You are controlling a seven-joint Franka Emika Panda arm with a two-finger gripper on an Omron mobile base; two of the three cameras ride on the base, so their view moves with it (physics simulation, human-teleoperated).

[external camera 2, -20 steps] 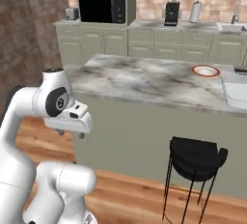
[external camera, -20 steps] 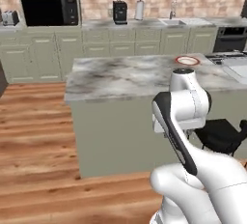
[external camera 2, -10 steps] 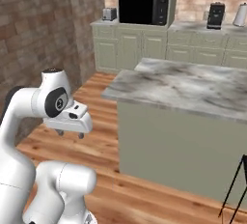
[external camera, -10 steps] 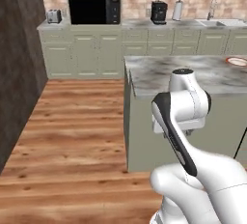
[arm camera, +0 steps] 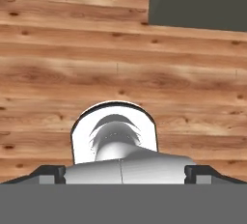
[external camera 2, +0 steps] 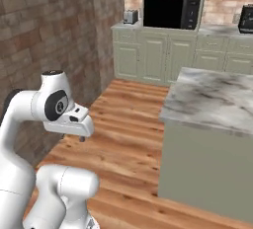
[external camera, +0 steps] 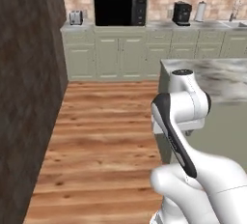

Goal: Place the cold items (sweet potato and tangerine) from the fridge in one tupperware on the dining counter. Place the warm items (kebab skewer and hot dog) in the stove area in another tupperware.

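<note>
jaws spread, empty — over floor | dining counter [external camera 2: 212, 99] well apart

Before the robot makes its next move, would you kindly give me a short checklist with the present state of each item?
1. Gripper open and holding nothing: ok.
2. Arm folded close over the base, apart from the dining counter: ok.
3. Wooden floor ahead free of obstacles: ok.
4. Brick wall close on the robot's left, not touching: ok.
5. Fridge located: cannot tell.
6. Tupperwares located on the counter: cannot tell.
</note>
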